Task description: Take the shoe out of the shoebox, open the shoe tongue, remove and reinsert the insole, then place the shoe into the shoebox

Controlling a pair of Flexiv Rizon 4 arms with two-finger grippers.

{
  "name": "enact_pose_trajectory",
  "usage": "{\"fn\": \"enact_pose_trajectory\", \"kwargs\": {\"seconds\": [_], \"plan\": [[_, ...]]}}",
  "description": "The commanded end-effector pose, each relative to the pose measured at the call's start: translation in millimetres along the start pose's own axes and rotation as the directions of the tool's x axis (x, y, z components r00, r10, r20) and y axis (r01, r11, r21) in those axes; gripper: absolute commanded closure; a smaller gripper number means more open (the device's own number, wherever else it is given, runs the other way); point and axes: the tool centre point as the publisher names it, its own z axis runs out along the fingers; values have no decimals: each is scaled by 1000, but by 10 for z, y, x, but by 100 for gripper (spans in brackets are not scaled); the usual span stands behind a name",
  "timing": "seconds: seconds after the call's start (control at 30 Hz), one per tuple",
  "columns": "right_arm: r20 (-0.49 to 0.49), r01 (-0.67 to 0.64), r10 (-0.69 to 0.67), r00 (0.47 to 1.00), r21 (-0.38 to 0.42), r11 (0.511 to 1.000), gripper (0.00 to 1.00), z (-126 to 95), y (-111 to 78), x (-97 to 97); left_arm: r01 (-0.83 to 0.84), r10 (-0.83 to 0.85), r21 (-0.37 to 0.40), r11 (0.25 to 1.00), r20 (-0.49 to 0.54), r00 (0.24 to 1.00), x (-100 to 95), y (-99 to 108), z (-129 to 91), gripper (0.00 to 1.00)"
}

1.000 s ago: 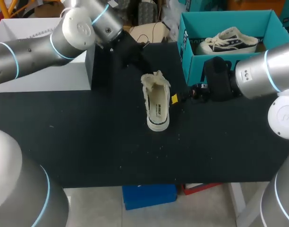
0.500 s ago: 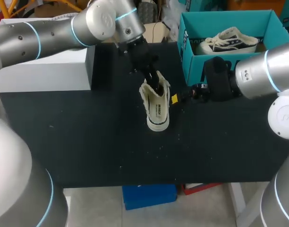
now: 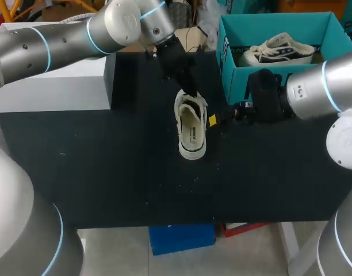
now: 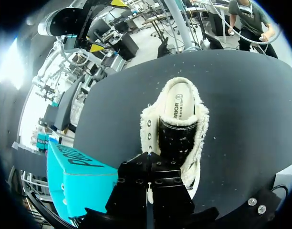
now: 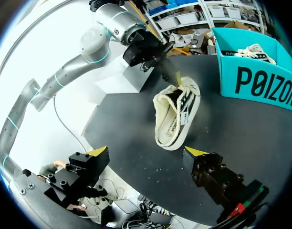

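A cream shoe (image 3: pixel 192 131) lies on the black table (image 3: pixel 107 172), sole down, its heel toward the front edge. A black tongue (image 4: pixel 177 138) shows inside its fleecy opening. My left gripper (image 3: pixel 190 95) is shut, its tips down at the shoe's laced far end; whether it pinches anything is hidden. In the right wrist view its yellow fingertip (image 5: pixel 178 76) touches that end. My right gripper (image 5: pixel 147 151) stands wide open just right of the shoe, holding nothing, one yellow fingertip (image 3: pixel 212 120) beside the shoe's side. The teal shoebox (image 3: pixel 229 69) stands at the back right.
A second shoe (image 3: pixel 276 50) lies inside the shoebox. A white box (image 3: pixel 49 86) stands at the back left under my left arm. Bare table stretches in front of the shoe and to its left.
My left arm swung right and came down onto the shoe's far end. The shoe's opening now shows black at that end. The right arm has not moved.
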Motion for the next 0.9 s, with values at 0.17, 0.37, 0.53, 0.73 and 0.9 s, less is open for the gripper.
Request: {"fn": "enact_pose_trajectory", "kwargs": {"seconds": [0.17,0.37,0.53,0.73,0.9], "plan": [[2,0,0,1000,2,1000,0,7,6,7,19,-14,-117,993,43,999,399,-317,-253,100],[2,0,0,1000,2,1000,0,7,6,7,18,-15,-108,994,26,1000,405,-306,-100,100],[2,0,0,1000,2,1000,0,7,6,7,-1,2,-118,993,10,1000,335,-262,2,100],[2,0,0,1000,2,1000,0,7,6,7,-30,29,-70,997,-13,999,270,-317,224,100],[2,0,0,1000,2,1000,0,7,6,7,-36,36,-49,998,-20,999,331,-462,258,100]]}}
